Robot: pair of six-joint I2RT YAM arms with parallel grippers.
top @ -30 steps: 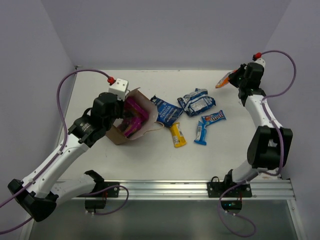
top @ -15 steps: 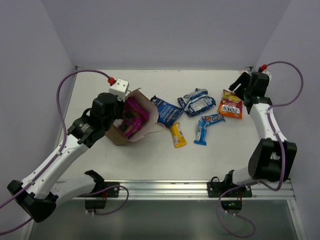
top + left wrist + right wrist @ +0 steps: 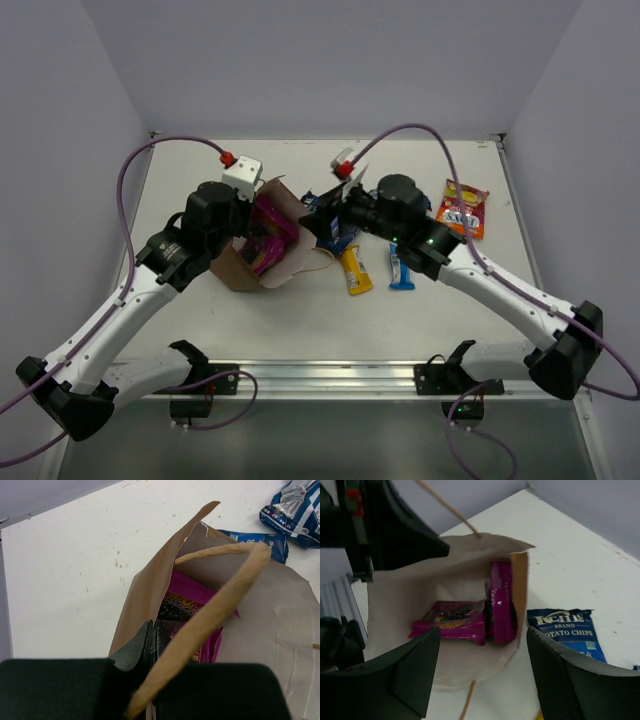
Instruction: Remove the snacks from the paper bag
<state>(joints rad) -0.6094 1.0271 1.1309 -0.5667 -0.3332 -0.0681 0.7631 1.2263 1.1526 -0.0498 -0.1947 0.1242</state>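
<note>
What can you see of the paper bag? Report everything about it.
The paper bag is brown kraft, creased and pale inside. It is upright on the table, with its mouth open upward near the right gripper, which is open and apparently clear of it. A twisted-paper loop handle arches across the opening. Two magenta pouches lie inside, one flat, one on edge. The left gripper is shut on its rim.

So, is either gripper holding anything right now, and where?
The left gripper pinches the paper bag by its side wall at the rim; right gripper open, empty.
</note>
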